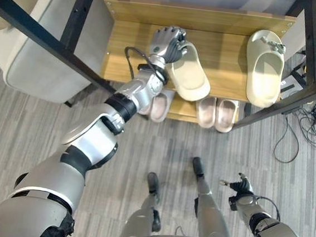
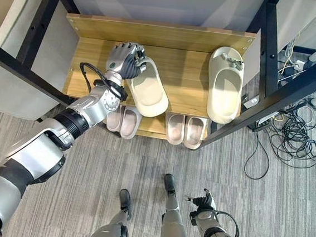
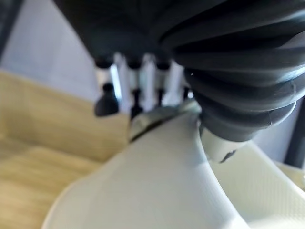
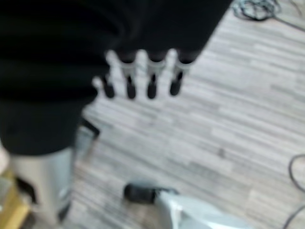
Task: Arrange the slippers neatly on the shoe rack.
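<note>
A cream slipper [image 1: 190, 77] lies at a slant on the wooden top shelf [image 1: 226, 52] of the shoe rack, left of centre. My left hand [image 1: 168, 41] is at its far end, fingers curled over the slipper's edge; in the left wrist view the slipper [image 3: 157, 181] sits right under the fingers [image 3: 143, 81]. The matching cream slipper [image 1: 265, 70] lies straight near the shelf's right end, apart from the first. My right hand [image 1: 243, 188] hangs low over the floor, fingers [image 4: 138, 71] straight and holding nothing.
Two pairs of pale pink slippers [image 1: 217, 113] [image 1: 159, 107] stick out from the lower shelf. Black metal frame bars [image 1: 314, 38] cross both sides of the rack. A grey cushioned seat [image 1: 42, 40] stands at the left. Loose cables [image 2: 296, 137] lie on the floor at the right.
</note>
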Robot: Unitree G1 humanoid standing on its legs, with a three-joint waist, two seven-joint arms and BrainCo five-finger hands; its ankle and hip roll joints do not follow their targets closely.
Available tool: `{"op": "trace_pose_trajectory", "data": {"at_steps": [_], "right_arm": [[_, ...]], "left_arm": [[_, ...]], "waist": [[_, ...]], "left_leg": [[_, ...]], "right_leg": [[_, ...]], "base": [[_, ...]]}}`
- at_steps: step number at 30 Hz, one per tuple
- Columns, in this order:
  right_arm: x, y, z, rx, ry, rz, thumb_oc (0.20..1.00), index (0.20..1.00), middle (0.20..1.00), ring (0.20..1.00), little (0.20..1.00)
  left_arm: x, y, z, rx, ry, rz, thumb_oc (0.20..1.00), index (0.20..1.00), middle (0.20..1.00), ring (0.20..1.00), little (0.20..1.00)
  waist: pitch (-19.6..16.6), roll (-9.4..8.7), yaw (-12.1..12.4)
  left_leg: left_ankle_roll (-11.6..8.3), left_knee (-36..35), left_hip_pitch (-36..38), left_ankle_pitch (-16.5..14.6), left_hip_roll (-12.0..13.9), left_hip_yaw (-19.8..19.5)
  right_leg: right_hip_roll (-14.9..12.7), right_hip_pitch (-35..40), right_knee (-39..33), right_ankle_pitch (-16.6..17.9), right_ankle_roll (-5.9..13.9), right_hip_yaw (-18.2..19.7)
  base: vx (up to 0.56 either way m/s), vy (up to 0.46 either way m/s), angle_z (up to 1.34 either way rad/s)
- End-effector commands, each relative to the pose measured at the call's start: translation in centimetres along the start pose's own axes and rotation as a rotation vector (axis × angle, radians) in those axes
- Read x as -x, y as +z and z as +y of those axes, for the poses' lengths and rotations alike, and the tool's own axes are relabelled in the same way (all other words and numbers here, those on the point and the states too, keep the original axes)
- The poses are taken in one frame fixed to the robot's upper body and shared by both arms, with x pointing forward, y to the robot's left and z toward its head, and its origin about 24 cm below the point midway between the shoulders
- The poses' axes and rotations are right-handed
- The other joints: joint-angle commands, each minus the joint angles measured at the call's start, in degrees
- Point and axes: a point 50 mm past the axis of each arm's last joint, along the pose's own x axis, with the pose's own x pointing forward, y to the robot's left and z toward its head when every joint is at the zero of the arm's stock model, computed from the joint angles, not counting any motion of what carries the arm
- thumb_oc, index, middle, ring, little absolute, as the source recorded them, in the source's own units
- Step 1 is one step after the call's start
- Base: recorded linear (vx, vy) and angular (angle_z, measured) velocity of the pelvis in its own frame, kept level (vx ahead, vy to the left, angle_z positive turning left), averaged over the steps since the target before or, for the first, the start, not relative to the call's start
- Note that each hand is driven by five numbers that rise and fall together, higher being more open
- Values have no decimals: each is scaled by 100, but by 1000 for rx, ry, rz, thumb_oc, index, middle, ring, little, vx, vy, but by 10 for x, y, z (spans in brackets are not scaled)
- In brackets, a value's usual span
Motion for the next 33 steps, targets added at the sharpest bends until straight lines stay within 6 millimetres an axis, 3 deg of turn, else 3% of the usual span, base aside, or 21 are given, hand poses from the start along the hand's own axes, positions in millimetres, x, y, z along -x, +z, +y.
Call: {"op": "trace_pose_trajectory", "data": {"at_steps": [1, 6, 17, 26, 33], "right_arm": [[-6, 7, -18, 42, -63, -27, 1000, 1000, 1000, 1000, 1000], [-6, 9, -20, 72, -73, -46, 1000, 1000, 1000, 1000, 1000], [-6, 10, -21, 76, -90, -52, 1000, 1000, 1000, 1000, 1000], [-8, 10, -27, 77, -109, -55, 1000, 1000, 1000, 1000, 1000], [-8, 9, -28, 85, -124, -58, 1000, 1000, 1000, 1000, 1000]], "left_arm": [[-18, 2, 18, -72, 67, -11, 200, 200, 200, 200, 200], [-28, 12, 22, -152, 71, -38, 200, 200, 200, 200, 200], [-36, 31, 32, -99, 155, -67, 200, 200, 200, 200, 200], [-43, 21, 46, -183, 193, -48, 200, 200, 200, 200, 200], [-48, 18, 55, -135, 209, -15, 200, 200, 200, 200, 200]], "waist": [[142, 190, -59], [139, 239, -147], [177, 317, -249], [157, 410, -316], [187, 532, -367]], "left_leg": [[-287, 27, -277, -69, 149, -451], [-287, 27, -324, -55, 154, -409], [-270, 27, -337, -64, 169, -329], [-287, 27, -334, -57, 190, -248], [-280, 27, -348, -59, 195, -177]], "right_leg": [[-154, -174, 404, -583, 406, -254], [-138, -272, 410, -554, 417, -190], [-100, -385, 458, -553, 404, -78], [-60, -460, 498, -550, 412, -10], [-39, -569, 567, -555, 417, 48]], "base": [[0, 0, 0], [-8, -10, -7], [-5, -17, -7], [4, -6, -2], [19, -2, -6]]}}
